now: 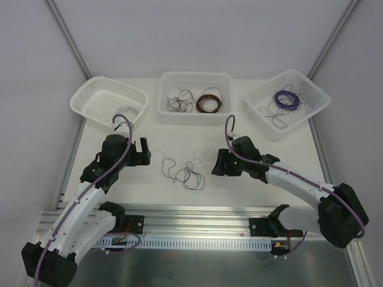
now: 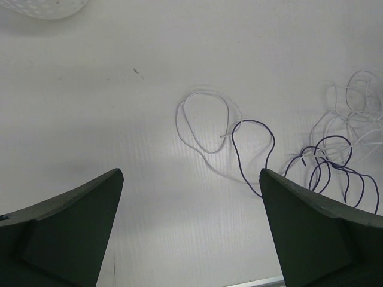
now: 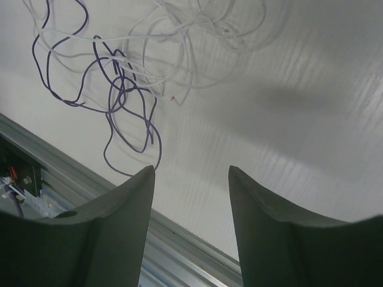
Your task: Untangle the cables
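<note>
Near the front edge of the white worktop [image 1: 149, 128] the cables [image 1: 185, 172] are lying untouched, their whitish strands barely being made out from overhead. The left gripper [image 1: 145, 152] is being held wide apart and the right gripper [image 1: 216, 162] half-parted, both empty.

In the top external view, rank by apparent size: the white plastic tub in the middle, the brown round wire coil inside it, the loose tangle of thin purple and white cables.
1. white plastic tub
2. loose tangle of thin purple and white cables, by its spread
3. brown round wire coil
</note>
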### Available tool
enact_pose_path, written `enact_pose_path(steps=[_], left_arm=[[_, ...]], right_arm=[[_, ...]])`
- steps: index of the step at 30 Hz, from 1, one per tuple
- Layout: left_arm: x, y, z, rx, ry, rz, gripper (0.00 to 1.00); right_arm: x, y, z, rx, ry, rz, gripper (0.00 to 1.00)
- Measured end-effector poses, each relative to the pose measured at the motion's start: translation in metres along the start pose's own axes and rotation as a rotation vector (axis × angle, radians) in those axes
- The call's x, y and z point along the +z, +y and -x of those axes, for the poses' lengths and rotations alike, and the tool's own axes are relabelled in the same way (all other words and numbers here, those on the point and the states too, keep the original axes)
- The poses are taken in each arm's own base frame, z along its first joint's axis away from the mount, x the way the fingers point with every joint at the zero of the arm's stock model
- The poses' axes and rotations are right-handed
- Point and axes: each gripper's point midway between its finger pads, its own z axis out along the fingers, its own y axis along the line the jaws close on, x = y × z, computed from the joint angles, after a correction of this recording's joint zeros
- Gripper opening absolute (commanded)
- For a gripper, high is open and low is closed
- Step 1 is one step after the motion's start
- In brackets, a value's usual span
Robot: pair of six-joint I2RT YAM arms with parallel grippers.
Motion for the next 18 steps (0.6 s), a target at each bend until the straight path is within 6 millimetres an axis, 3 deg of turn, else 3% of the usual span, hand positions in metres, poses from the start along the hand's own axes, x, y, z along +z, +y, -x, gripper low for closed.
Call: enact_pose_path(steps=[10,18], left_arm=[[0.0,0.0,0.0,0.0,0.001,0.001,0.99],[0.003,0.001,-0.003,0.001,0.016,0.005,0.99]], right_arm=[[0.039,0.03,-0.009,0.062,-0.008,0.102,0.47],[0.059,0.029,-0.025,0.09,0.044,0.089,0.38]])
